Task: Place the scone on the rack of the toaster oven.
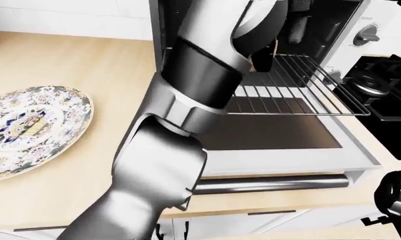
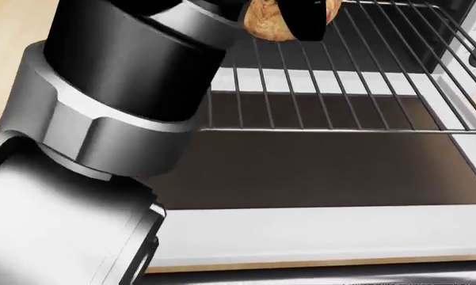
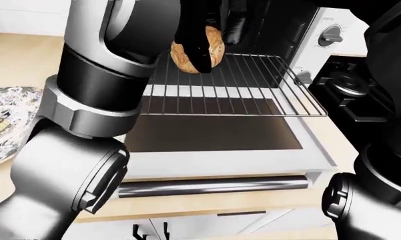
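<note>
The scone [image 3: 197, 49] sits in the grip of the left hand [image 3: 201, 35], whose dark fingers [image 3: 192, 47] wrap across its face, so that the hand is clamped on it. In the right-eye view the scone hangs above the left part of the rack [image 3: 253, 85], toward the rack's inner end near the mouth of the toaster oven [image 3: 300, 30]; whether its underside touches the wires cannot be told. The head view shows the same thing at its top edge, the scone partly covered by a black finger and cut off by the frame.

The rack is pulled out over the lowered oven door [image 3: 213, 132], whose dark glass panel lies below the wires. The left arm [image 1: 187, 100] rises from the bottom of each view and hides much of the rack's left side and the oven's left wall; in the left-eye view it hides nearly all of the scone.

To the left of the toaster oven, on the wooden counter [image 1: 73, 65], lies a patterned plate [image 1: 26, 127], cut off at the left-eye view's left edge. The oven's knobs [image 3: 328, 35] show on its right panel.

The right arm [image 3: 380, 190] fills the right edge of the right-eye view as dark rounded segments; its hand cannot be made out, so whether its fingers are apart or together I cannot tell.
</note>
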Motion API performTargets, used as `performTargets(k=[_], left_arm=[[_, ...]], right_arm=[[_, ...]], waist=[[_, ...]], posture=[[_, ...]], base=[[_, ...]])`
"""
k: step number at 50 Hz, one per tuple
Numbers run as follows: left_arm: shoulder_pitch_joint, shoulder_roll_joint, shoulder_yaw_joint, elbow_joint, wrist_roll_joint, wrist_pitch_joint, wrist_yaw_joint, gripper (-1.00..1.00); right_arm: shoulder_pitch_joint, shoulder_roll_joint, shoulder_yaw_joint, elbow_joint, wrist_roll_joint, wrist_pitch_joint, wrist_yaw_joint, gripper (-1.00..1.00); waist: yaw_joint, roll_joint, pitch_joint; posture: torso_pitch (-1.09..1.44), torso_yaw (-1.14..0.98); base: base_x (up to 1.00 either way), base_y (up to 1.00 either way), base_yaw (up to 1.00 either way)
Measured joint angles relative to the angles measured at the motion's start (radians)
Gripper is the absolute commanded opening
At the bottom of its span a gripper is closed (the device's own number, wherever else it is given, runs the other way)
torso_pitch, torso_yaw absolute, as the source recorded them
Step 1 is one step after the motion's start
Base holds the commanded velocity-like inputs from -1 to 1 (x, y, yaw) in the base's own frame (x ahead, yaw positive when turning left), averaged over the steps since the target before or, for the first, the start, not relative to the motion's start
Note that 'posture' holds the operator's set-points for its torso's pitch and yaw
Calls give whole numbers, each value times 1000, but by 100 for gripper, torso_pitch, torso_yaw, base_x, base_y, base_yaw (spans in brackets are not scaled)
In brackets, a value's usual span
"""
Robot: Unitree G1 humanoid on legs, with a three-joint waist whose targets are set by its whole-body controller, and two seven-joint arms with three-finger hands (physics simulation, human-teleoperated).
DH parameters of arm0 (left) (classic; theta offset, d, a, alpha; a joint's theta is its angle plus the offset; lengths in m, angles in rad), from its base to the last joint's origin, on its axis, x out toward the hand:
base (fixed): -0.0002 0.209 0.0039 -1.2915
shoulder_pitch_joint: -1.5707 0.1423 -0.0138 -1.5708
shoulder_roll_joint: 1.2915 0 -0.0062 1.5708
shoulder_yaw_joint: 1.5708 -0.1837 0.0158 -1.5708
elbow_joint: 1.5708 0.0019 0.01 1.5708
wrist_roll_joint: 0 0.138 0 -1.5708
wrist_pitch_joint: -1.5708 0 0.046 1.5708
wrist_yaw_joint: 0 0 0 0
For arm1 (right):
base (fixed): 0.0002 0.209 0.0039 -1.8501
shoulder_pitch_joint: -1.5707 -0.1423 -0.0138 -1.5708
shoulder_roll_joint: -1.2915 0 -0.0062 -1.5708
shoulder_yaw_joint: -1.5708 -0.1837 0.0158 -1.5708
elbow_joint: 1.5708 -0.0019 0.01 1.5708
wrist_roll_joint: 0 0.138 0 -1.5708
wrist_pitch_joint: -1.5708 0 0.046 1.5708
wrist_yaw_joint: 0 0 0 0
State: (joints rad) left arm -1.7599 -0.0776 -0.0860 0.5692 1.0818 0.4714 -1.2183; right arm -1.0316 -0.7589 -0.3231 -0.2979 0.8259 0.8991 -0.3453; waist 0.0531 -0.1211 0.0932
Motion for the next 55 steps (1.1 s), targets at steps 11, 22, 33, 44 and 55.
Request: performTargets(k=[11,22,33,44,55], left_arm=[[-36,22,5,81,-36,26,68,100],[-48,71,75,87,-139,43,157,100],[-3,125,31,-589,-121,534,70,100],[83,326,111,-850,-75,787,-3,100],[147,594,238,-984,-185,926,95,100]], right_arm=[[-2,-2,-1,3,-1,0,0,100],[3,-1,4,10,-6,-8,6,100],[-17,-22,-9,19,5,4,0,100],[-13,-31,-7,25,14,-2,-10,100],[-32,-64,-13,40,39,-4,-9,100]], waist=[[3,1,-5],[-12,12,4],[-17,25,3],[-22,35,13],[-25,36,19]], posture=[[0,0],[0,0],[0,0],[0,0],[0,0]], base=[[0,0,0],[0,0,0],[0,0,0],[0,0,0],[0,0,0]])
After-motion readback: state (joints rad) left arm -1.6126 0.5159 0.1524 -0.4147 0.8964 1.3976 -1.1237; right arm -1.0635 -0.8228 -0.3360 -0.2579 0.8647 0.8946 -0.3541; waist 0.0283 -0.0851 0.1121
